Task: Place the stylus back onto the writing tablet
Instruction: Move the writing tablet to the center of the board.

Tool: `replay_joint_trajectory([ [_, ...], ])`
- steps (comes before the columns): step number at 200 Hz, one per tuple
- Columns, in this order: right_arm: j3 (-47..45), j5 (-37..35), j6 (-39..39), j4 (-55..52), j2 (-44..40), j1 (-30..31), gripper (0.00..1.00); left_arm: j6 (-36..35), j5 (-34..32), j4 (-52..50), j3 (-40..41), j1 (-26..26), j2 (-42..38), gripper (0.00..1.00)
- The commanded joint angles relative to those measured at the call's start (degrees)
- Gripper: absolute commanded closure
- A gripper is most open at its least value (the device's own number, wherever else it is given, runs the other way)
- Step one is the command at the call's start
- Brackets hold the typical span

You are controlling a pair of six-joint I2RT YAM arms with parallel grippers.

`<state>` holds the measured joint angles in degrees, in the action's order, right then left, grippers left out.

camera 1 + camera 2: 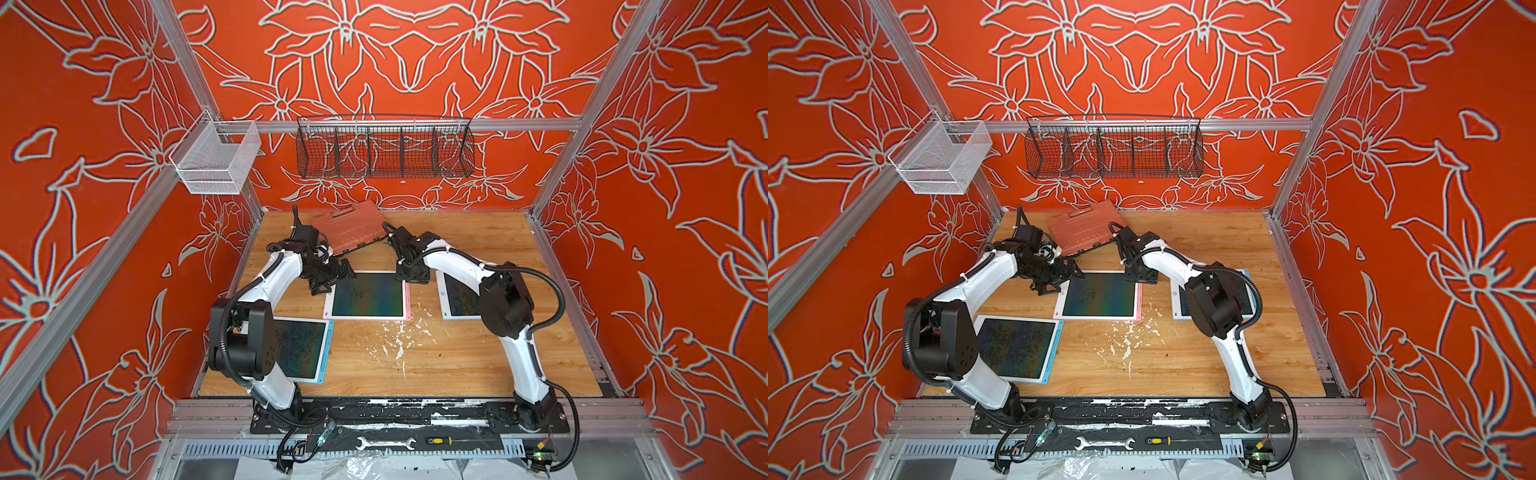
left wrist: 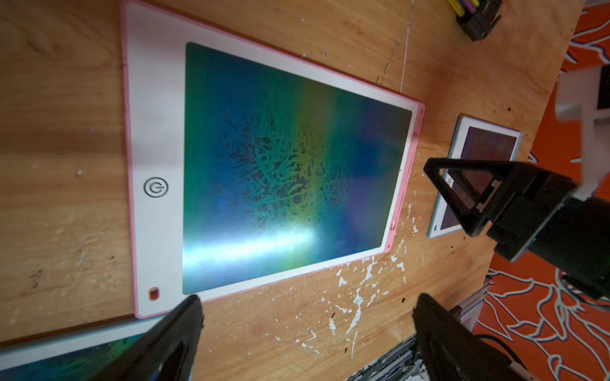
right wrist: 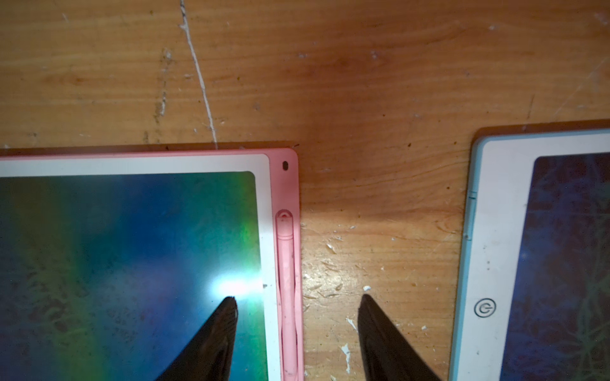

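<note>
"Where is the slim pink plastic stylus [image 3: 286, 280]?"

"In the side groove of the pink-framed writing tablet [image 3: 132, 164], lying along its edge. My right gripper [image 3: 297, 298] hangs above it with its fingers spread, one over the screen and one over the wooden table [image 3: 379, 198], pinching nothing."

"And your left gripper [image 2: 307, 298]?"

"Spread wide over the tablet's corner."

"The containers?"

"Through the black wire basket [image 1: 384, 151] and the white mesh basket [image 1: 216, 160] only wallpaper shows. The reddish plastic case [image 1: 349, 226] lies shut."

Bright, even overhead light, soft shadows. Glare patch on writing tablet [image 3: 132, 264] screen. Top views bowed at edges.
</note>
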<state>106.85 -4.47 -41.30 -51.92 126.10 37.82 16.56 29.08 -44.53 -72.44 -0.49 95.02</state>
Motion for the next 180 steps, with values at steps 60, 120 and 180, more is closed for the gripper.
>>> replay_joint_trajectory([
  [60,-2.8,3.8,-0.9,1.0,-3.7,-2.7,0.22,-0.2,-0.4,-1.4,-4.5,2.3,3.9,0.02],
  [120,-3.9,8.8,-0.9,6.1,-2.5,-4.1,0.2,0.5,0.9,-1.1,-3.7,2.1,2.7,0.03],
  [180,-5.1,11.9,-2.4,8.1,-0.4,-4.5,0.2,0.8,1.3,-1.2,-2.8,1.7,1.0,0.03],
])
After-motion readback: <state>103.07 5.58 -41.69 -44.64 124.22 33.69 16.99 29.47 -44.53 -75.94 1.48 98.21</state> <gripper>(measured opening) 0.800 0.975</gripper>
